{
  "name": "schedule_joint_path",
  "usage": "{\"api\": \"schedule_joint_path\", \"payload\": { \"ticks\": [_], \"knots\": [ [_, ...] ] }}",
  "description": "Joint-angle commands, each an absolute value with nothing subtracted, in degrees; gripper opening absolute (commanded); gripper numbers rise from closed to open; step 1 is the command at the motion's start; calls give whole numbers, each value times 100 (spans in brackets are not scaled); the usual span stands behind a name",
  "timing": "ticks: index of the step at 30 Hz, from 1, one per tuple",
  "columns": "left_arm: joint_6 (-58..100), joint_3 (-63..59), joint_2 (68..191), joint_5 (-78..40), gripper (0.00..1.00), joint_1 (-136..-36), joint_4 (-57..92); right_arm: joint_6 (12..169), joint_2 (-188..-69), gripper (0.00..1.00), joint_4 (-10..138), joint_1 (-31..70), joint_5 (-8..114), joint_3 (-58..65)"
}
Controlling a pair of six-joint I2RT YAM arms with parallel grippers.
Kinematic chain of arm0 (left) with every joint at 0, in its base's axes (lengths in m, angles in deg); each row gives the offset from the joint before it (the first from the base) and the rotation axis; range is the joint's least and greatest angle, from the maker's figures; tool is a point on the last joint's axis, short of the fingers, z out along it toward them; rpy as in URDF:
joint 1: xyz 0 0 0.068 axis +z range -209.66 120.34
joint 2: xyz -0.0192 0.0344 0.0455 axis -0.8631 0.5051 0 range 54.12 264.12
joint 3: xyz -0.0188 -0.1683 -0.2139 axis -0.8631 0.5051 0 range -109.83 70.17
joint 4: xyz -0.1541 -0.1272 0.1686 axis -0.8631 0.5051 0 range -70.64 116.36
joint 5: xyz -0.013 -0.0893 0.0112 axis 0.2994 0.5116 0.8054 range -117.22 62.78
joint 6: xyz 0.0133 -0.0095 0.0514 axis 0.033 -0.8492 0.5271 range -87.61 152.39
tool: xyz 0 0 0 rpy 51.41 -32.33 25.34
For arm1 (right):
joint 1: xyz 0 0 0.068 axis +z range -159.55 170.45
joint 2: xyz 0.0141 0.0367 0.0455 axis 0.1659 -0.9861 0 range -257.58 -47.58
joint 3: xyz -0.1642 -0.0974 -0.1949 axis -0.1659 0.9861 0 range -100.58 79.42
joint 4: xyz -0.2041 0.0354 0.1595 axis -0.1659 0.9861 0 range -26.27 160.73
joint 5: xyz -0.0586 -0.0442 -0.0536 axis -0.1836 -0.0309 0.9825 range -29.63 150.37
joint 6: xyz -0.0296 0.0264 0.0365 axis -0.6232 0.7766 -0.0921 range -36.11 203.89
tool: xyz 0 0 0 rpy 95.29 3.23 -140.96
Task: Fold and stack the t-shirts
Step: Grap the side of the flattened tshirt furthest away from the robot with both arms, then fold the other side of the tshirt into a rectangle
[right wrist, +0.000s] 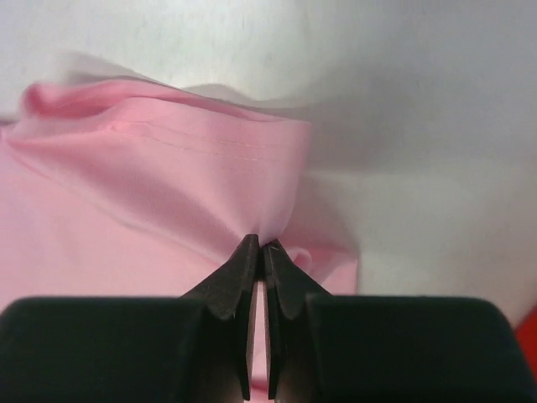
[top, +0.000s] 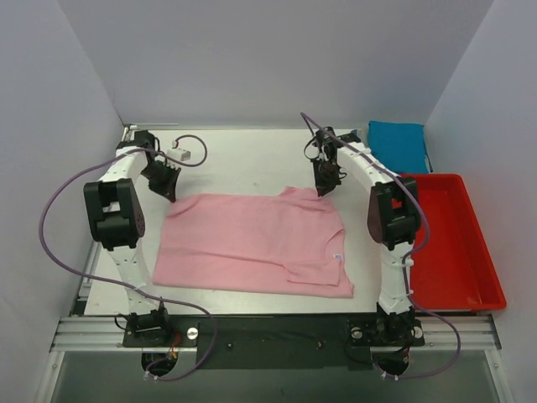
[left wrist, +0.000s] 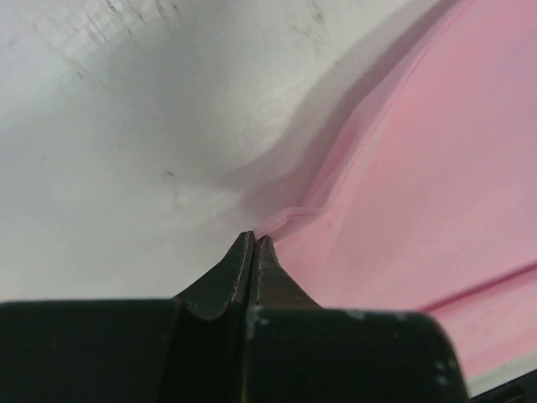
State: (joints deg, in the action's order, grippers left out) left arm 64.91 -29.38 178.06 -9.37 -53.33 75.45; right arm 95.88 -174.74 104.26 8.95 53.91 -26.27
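The light pink t-shirt [top: 252,243] lies partly folded across the middle of the table. My left gripper [top: 170,191] is shut at the shirt's far left corner, pinching the pink edge [left wrist: 289,217] at its tips [left wrist: 254,239]. My right gripper [top: 325,189] is shut on the shirt's far right edge, with pink cloth [right wrist: 185,176] bunched between its jaws [right wrist: 258,243]. The teal blue t-shirt [top: 398,144] lies folded at the far right corner, away from both grippers.
A red plastic tray [top: 445,243] stands along the right side, next to the right arm. A small white part with a cable [top: 183,154] is mounted on the left arm. Grey walls close in the table on three sides.
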Motion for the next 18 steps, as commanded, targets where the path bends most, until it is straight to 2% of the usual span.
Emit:
{"api": "schedule_joint_path", "payload": {
  "ticks": [1, 10, 18],
  "knots": [
    [6939, -2310, 16270, -639, 0, -5333, 7121, 9786, -15914, 0, 10153, 996, 5282, -1536],
    [7528, -579, 14738, -1104, 0, -5333, 6673, 10400, -13813, 0, 9546, 1259, 5044, 988],
    [7915, 564, 14430, -1614, 0, -5325, 6138, 10972, -13363, 0, 9071, 1594, 4974, 2272]
  ]
}}
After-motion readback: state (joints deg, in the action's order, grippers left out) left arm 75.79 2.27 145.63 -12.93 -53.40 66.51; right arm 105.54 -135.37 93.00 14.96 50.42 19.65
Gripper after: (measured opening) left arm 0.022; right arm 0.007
